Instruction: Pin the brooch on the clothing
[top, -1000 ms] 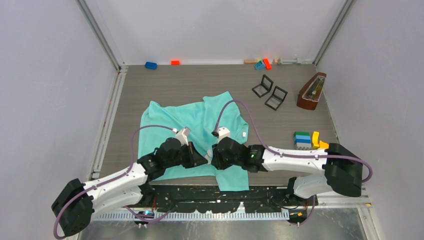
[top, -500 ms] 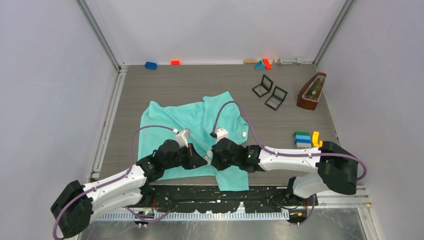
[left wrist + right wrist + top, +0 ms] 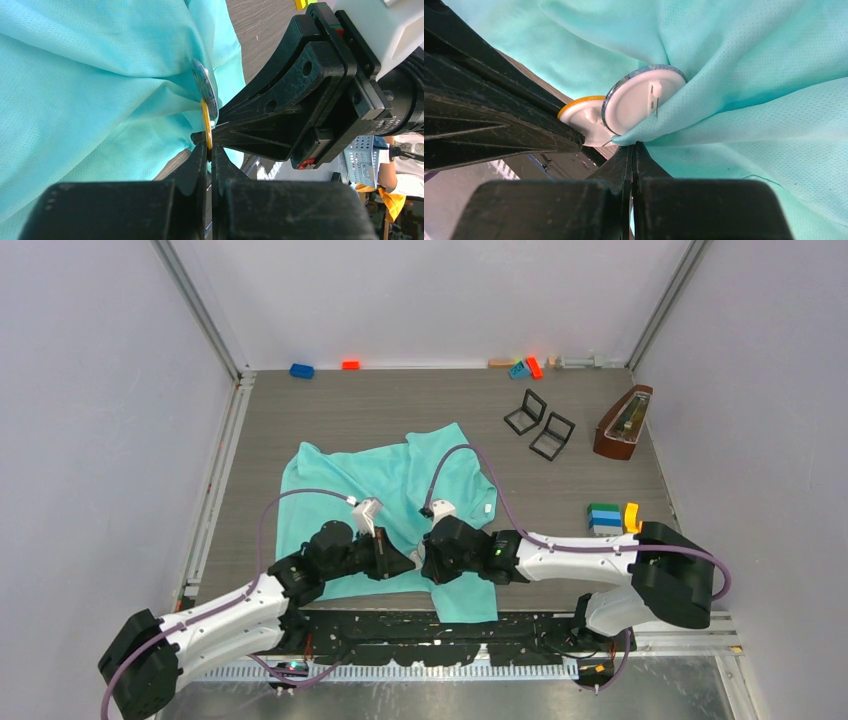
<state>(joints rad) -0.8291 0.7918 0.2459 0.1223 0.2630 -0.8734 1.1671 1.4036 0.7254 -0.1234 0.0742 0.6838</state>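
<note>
Brooch (image 3: pixel 205 120) sits clamped edgewise between left gripper's (image 3: pixel 209 148) tips.

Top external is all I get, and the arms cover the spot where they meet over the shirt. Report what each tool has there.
Observer: The left tool is shut on the edge of a yellow-rimmed disc.
Operator: Now the brooch itself.
Observer: A blue-rimmed brooch overlaps that disc, white back toward the right wrist camera. Its pin runs into a fold of the shirt.
Operator: Give me the right tool.
Observer: The right tool is shut just under the tip of that fold. I cannot tell whether it pinches cloth.
</note>
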